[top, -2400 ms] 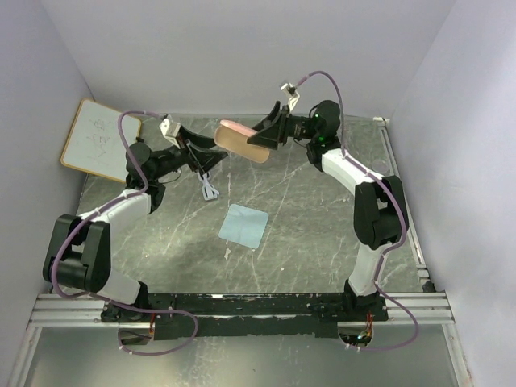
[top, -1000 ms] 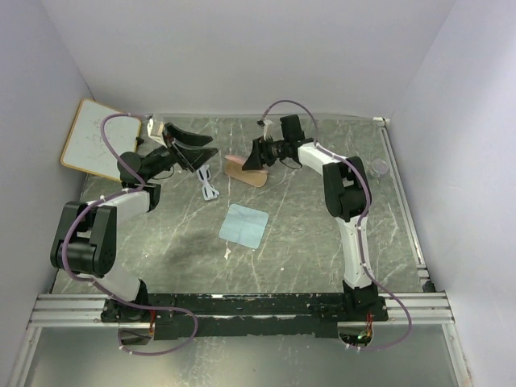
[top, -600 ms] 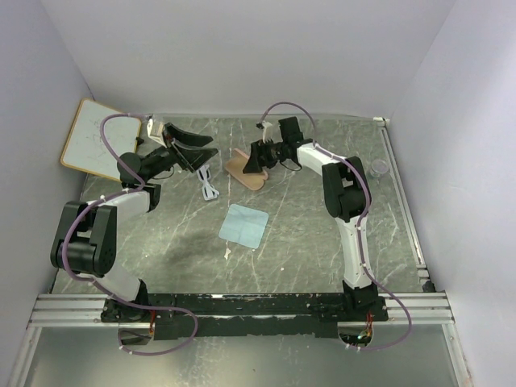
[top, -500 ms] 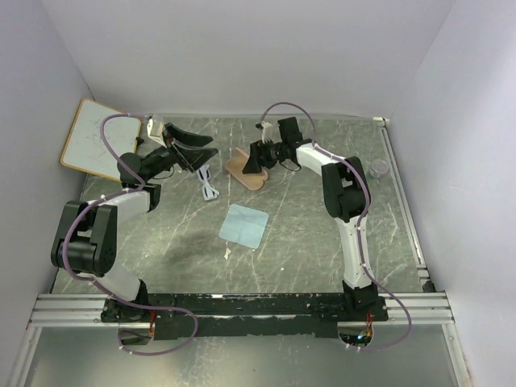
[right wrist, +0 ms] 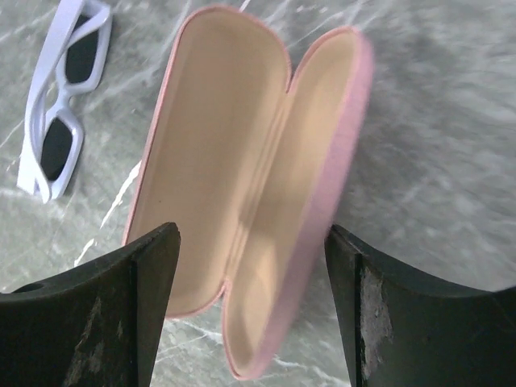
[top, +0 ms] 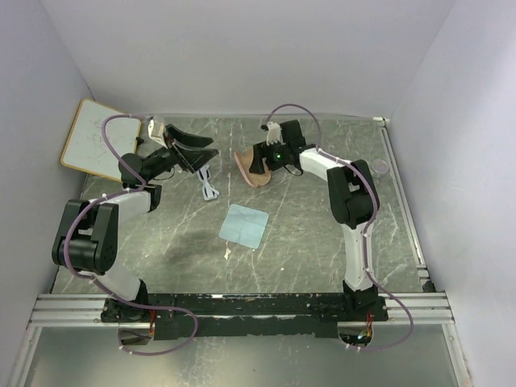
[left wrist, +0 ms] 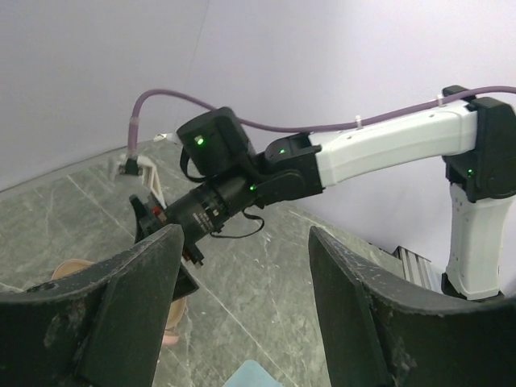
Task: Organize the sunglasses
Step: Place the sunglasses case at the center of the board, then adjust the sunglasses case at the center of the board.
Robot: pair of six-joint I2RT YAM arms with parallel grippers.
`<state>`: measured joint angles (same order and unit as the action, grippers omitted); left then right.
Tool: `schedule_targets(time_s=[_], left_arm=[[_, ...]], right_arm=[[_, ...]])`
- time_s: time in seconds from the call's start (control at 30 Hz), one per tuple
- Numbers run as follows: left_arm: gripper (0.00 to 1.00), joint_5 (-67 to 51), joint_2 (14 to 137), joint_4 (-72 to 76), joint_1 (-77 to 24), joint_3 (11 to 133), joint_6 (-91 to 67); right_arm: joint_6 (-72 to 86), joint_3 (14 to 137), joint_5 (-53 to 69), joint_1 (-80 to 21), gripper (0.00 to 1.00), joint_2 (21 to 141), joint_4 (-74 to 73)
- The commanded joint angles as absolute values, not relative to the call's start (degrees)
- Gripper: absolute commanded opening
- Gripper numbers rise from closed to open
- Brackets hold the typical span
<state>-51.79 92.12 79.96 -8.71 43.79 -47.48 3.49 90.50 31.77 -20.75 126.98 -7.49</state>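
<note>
A dark green-grey marbled table (top: 306, 234) sits inside pale lilac walls (top: 242, 56).

The right gripper (right wrist: 250, 238) hangs with its black fingers apart and nothing clamped between them. Directly beneath lies the pink oblong case (right wrist: 218, 177), hinged open with its tan lining facing up. The left gripper (left wrist: 244, 234) hovers above the table, its fingers also spread and empty.

The sunglasses (right wrist: 67, 101), a slim pale frame with dark lenses, lie flat on the table just to the left of the case and apart from it. Their long axis runs roughly parallel to the case's. In the overhead view they lie between the two grippers, just to the near side of the left fingers, so the left arm looks the nearer. Its fingers would have to come down and towards the near edge to reach the frame.

There is one pair of sunglasses and one case. One pale blue square cloth (top: 244, 225) lies nearer the arm bases. One whiteboard (top: 97, 139) leans at the far left.
</note>
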Motion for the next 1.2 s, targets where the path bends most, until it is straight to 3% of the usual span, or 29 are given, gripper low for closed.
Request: schedule_targets(time_s=[0.0, 0.2, 0.3, 0.43, 0.53, 0.57, 1.17], left_arm=[[0.74, -53.1, 93.3, 83.7, -8.2, 43.8, -48.3], [0.73, -52.7, 94.7, 83.5, -8.2, 44.3, -48.5], [0.72, -52.6, 95.6, 83.8, -8.2, 44.7, -49.0], [0.71, -51.9, 96.2, 82.0, -8.2, 45.3, -47.6], [0.71, -51.6, 96.4, 80.8, -8.2, 45.5, -47.0], [0.71, -51.7, 96.5, 81.0, -8.2, 45.5, -47.2], [0.71, -52.4, 97.4, 82.8, -8.2, 44.8, -48.0]], right_arm=[[5.4, 88.6, 19.6, -21.3, 0.73, 120.7, -3.4], [6.5, 83.9, 12.4, -23.0, 0.71, 115.2, -1.0], [7.5, 82.4, 9.8, -23.9, 0.64, 112.7, -1.0], [9.2, 78.8, 8.0, -25.5, 0.40, 109.5, 0.2], [10.4, 76.0, 6.9, -27.0, 0.05, 107.7, 0.9], [11.3, 75.3, 7.0, -27.1, 0.00, 107.5, 0.9], [13.4, 74.9, 5.6, -26.9, 0.00, 112.0, -2.0]])
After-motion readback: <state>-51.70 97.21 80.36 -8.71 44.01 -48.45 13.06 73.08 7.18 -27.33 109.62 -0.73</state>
